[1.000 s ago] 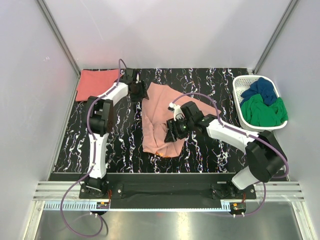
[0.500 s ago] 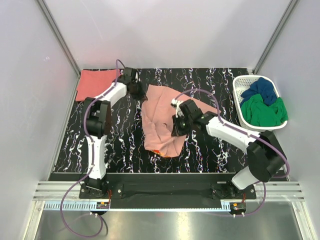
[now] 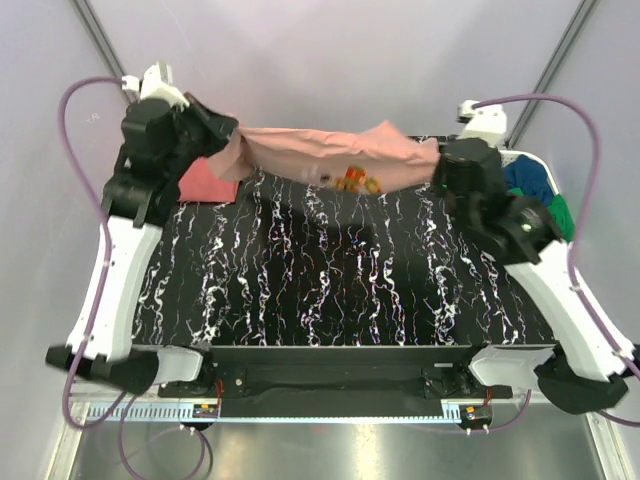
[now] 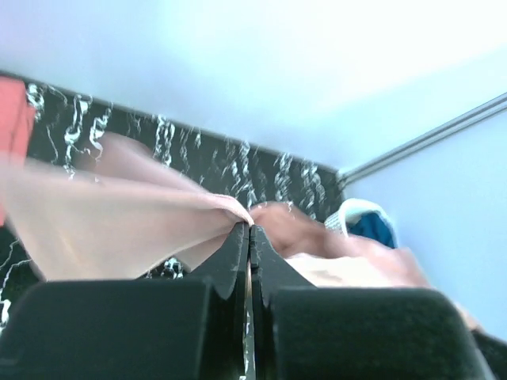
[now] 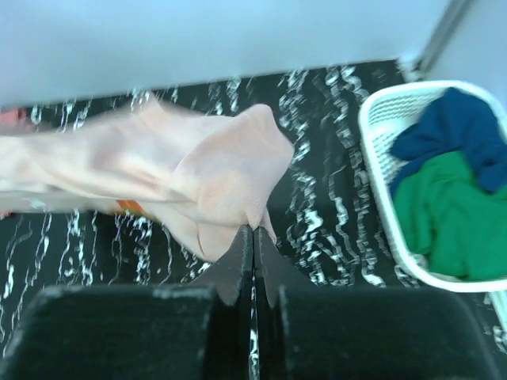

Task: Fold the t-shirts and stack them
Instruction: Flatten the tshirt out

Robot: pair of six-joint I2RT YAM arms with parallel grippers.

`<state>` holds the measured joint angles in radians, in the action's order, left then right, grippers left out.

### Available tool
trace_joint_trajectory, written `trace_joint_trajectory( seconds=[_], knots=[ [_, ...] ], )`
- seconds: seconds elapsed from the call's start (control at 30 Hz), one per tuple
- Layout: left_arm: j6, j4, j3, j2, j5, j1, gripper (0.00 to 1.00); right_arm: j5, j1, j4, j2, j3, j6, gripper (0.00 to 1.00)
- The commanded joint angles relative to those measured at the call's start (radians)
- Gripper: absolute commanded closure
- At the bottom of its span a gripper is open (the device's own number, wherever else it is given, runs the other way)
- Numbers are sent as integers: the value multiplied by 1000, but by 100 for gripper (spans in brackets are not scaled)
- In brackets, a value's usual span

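Note:
The pale salmon-pink t-shirt (image 3: pixel 320 155) hangs stretched in the air between both arms, high over the back of the table, its small red, orange and yellow print showing near the middle. My left gripper (image 3: pixel 228 148) is shut on the shirt's left end (image 4: pixel 119 218); my right gripper (image 3: pixel 436 160) is shut on the right end (image 5: pixel 214 170). In each wrist view the jaws meet with cloth pinched at the tips. The darker coral-red t-shirt (image 3: pixel 200 181) lies folded at the table's back left corner, partly hidden by the left arm.
A white basket (image 3: pixel 545 178) with blue and green clothes stands at the back right, behind my right arm; it also shows in the right wrist view as the basket (image 5: pixel 380 170). The black marbled tabletop (image 3: pixel 320 280) lies below the raised shirt. Grey walls enclose the back and sides.
Both grippers closed on the pale shirt that lay crumpled mid-table and lifted it high, pulling it taut between them. Both arms rose and spread toward the back corners.

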<state>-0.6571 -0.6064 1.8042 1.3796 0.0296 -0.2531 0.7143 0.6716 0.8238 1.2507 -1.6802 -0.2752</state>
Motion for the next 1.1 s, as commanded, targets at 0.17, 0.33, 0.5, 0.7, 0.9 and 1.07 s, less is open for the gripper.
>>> trace_joint_trajectory(
  seconds=[0.17,0.33,0.5,0.7,0.9,1.07],
  knots=[
    [-185,230,-783,-361,98,-204,100,-96,-3,252,-187,342,-252,100],
    [-289,350,-1261,-415,44,-345,100,-300,-4,141,-304,758,-493,98],
    [-253,288,-1301,-438,-11,-360,99,-357,-4,37,-260,889,-656,71],
    [-213,202,-1249,-447,-82,-359,35,-257,-6,25,-91,725,-633,55],
    [-214,114,-1227,-471,-191,-342,25,-320,-17,-54,91,649,-594,56],
    [-274,135,-1318,-537,-143,-244,18,-335,-38,24,240,591,-769,53]
  ],
)
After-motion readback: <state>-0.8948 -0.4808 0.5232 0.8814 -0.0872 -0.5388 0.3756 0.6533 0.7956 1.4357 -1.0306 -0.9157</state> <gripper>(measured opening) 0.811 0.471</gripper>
